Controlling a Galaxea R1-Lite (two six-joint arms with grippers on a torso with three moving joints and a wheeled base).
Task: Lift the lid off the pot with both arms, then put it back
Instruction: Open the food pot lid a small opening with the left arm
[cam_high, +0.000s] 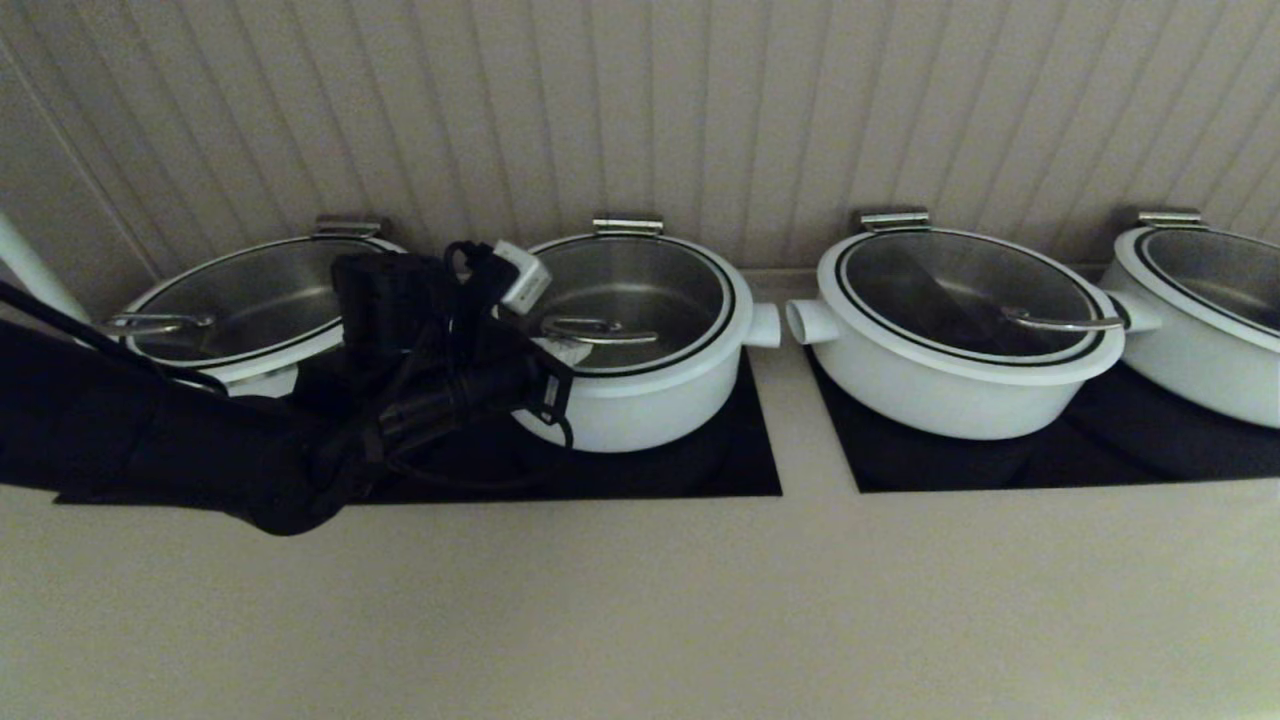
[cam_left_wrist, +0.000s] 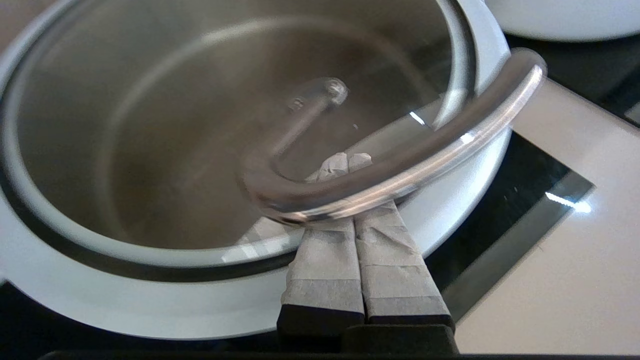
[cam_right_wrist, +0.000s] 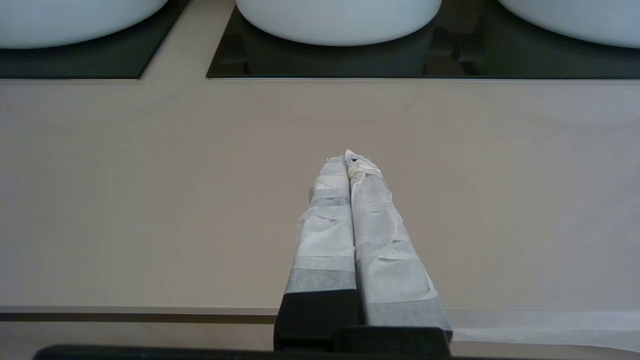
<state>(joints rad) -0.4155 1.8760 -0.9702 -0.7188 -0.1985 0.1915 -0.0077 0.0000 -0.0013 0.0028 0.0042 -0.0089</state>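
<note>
Left end effector (cam_left_wrist: 345, 162) closed under lid (cam_left_wrist: 200, 130) handle (cam_left_wrist: 400, 165), lid flat

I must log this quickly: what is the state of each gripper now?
Left gripper: closed, empty, slid under the handle of the lid.
Right gripper: closed, empty, over the counter.

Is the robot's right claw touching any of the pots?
No, the right gripper hangs shut above the bare counter, well short of the pots.
</note>
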